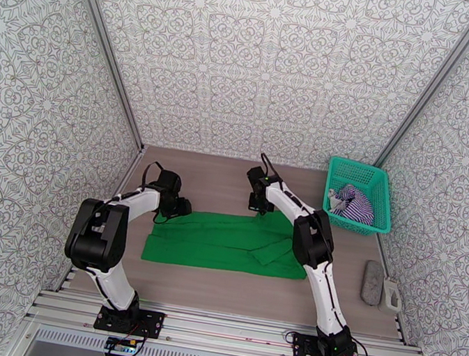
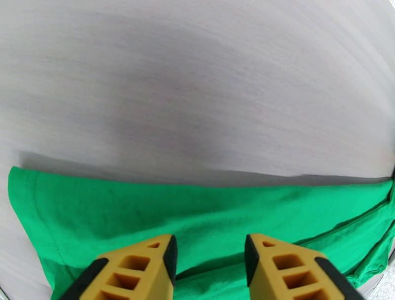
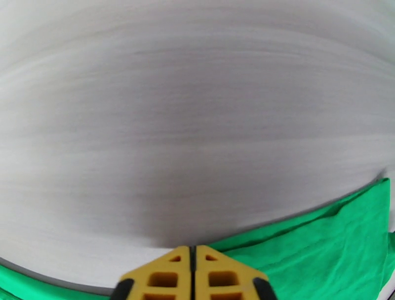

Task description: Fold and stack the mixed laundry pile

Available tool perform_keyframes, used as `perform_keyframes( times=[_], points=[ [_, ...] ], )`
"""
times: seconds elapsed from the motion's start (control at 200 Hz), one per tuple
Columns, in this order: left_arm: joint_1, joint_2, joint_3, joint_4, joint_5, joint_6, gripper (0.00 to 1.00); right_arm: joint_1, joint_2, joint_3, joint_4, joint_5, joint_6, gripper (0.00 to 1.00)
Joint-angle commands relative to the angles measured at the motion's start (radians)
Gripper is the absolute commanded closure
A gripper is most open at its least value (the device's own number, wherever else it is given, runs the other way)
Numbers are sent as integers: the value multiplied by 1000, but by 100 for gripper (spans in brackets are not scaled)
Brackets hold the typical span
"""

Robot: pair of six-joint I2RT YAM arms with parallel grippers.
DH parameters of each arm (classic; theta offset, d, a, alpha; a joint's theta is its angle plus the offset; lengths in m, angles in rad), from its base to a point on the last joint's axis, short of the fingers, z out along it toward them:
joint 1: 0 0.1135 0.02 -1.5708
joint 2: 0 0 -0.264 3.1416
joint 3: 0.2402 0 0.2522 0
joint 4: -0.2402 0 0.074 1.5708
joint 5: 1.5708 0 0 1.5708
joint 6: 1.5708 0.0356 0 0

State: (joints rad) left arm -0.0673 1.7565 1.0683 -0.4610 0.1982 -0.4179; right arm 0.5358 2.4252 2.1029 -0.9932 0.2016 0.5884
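Listing the green T-shirt (image 1: 224, 245) first: one, spread flat and long across the middle of the worktop (image 1: 228, 174), with a folded flap on its right part.

Left pincer (image 1: 183, 207): at the shirt's far left corner. In the left wrist view its two yellow fingers (image 2: 133, 271) stand apart at a middling width over the green cloth; we cannot tell whether they touch it.

Right pincer (image 1: 259, 206): at the shirt's far edge, right of centre. Its fingers (image 3: 165, 277) are pressed flat together at the cloth's border; we cannot tell whether cloth is caught between them.

Striped top (image 1: 352, 203): one, purple and white, crumpled inside the teal basket (image 1: 369, 171) at the far right, well apart from both pincers.

We count two garments, two arms, two pincers, one basket. At the right edge lies one grey oblong item (image 1: 372, 282), with one white item (image 1: 391, 296) just beside it.
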Motion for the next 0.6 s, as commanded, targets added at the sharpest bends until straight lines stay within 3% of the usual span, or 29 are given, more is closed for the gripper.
perform_keyframes(
  times=[0.0,0.26,0.51,0.595],
  points=[
    [9,13,-20,18,26,10,57,6,-117,-42,-19,37,22,99],
    [14,8,-36,28,33,8,57,22,-394,-385,100,51,145,100],
    [11,-3,-56,30,43,15,57,97,-654,-787,272,72,378,100],
    [12,-3,-66,29,38,19,57,137,-720,-922,345,91,493,92]
  ],
)
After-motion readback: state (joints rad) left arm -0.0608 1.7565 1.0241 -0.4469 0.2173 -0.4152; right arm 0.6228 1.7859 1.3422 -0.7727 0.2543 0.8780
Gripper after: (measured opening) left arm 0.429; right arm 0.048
